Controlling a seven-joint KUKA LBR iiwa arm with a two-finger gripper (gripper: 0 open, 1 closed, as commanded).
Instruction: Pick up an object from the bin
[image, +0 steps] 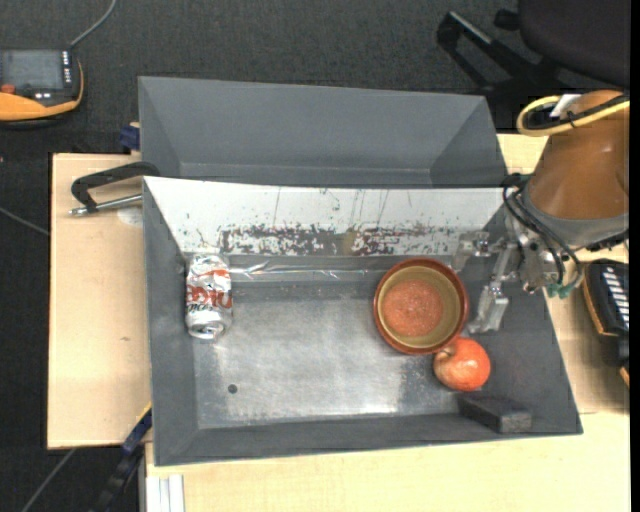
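My gripper (491, 308) hangs at the right side of the bin, just beside the right rim of a round brown bowl (420, 305) with a reddish inside. Right below the gripper lies a red-orange apple (463, 365), touching the bowl's lower right edge. Nothing shows in the gripper's grasp.
A crushed red-and-white drink can (208, 296) lies by the left wall. A dark rectangular block (494, 413) rests at the bin's front right corner. The arm comes in over the right wall. Bare floor stretches between the can and the bowl.
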